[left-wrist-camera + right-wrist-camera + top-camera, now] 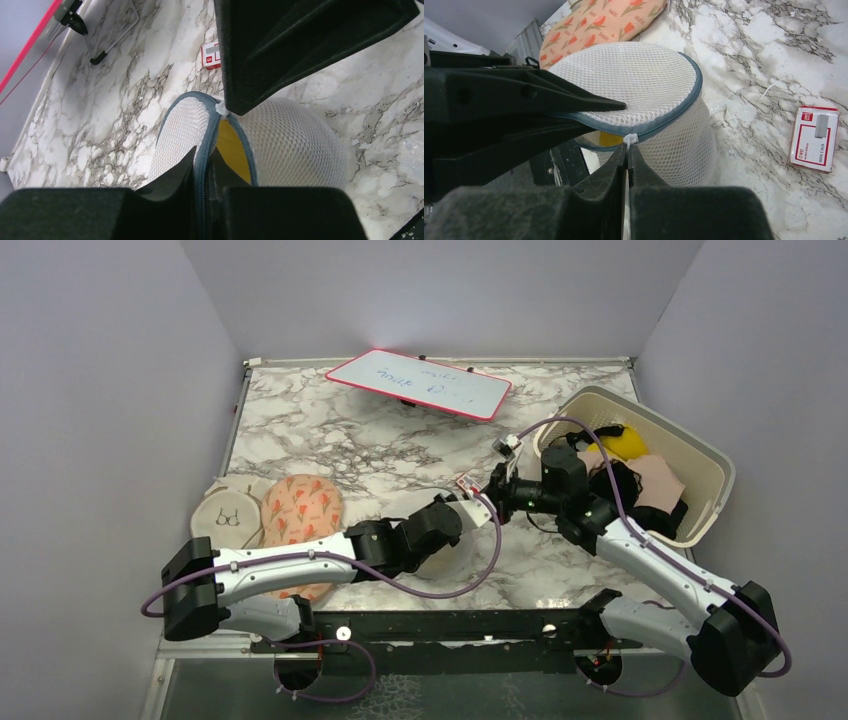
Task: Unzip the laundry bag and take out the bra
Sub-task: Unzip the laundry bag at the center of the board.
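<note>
Laundry bag (pixel 649 85) is gaping mid-frame, showing the bra (pixel 232 147), left jaws pinching its rim (pixel 201 150), right jaws clamping the zip pull (pixel 630 138).

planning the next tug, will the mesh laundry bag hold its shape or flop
Probably floppy: the laundry bag is thin netting, and its lid edge lifts where the left gripper pinches the trim. Likely light, so it may slide on the marble table.

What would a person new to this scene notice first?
Both pincers meet at the white see-through mesh laundry bag near the marble table's front middle: the left pincer clamps its grey-blue rim, the right pincer pinches the white zipper pull. A mustard-yellow soft bra shows through the opened gap.
</note>
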`<state>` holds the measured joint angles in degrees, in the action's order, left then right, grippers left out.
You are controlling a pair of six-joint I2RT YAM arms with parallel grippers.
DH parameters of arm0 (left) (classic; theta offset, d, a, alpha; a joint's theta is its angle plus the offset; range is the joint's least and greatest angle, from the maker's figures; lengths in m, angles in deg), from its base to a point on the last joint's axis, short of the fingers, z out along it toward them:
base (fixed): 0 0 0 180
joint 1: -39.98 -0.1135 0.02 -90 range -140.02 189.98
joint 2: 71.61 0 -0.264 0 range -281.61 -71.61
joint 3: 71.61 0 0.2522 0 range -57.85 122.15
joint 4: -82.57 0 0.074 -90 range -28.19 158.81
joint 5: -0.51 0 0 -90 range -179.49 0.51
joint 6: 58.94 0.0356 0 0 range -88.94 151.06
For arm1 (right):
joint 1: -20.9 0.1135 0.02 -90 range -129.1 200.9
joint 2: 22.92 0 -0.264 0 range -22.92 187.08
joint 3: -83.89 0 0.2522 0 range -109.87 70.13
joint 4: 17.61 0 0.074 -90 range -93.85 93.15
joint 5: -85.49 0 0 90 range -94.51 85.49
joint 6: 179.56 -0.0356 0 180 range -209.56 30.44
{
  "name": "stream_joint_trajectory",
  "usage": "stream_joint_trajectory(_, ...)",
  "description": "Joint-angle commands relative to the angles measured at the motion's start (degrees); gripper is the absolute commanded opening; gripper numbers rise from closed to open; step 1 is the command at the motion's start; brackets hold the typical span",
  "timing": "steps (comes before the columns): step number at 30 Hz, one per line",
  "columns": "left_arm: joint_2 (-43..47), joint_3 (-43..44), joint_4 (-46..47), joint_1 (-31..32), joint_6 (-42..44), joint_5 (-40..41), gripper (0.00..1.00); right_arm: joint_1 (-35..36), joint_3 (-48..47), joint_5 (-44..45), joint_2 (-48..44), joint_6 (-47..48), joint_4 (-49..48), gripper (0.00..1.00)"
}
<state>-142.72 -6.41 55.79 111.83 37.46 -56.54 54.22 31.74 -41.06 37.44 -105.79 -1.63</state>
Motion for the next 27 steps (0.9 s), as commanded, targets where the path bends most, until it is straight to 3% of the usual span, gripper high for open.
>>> stream_joint_trajectory(1, -0.4, 3.0, -0.3, 0.1, 1.4, 0.7, 0.0, -0.1, -0.1, -0.8, -1.7, -1.6, -1.1, 0.01)
stream_joint_trajectory(9, 4.8, 2.1, -0.3, 0.1, 1.6, -2.8, 0.0, 0.0, 5.0, 2.2, -0.7, -7.8, -7.8, 0.01)
stream_joint_trajectory(15, 11.0, -0.5, -0.4, 0.1, 5.3, -12.9, 0.0, -0.1, 3.4, 5.4, -0.7, -5.3, -6.4, 0.01)
stream_joint_trajectory(27, 14.9, -2.9, -0.7, 0.2, 3.1, -2.8, 0.0, -0.7, -0.3, 7.4, 3.9, -3.1, -5.6, 0.01)
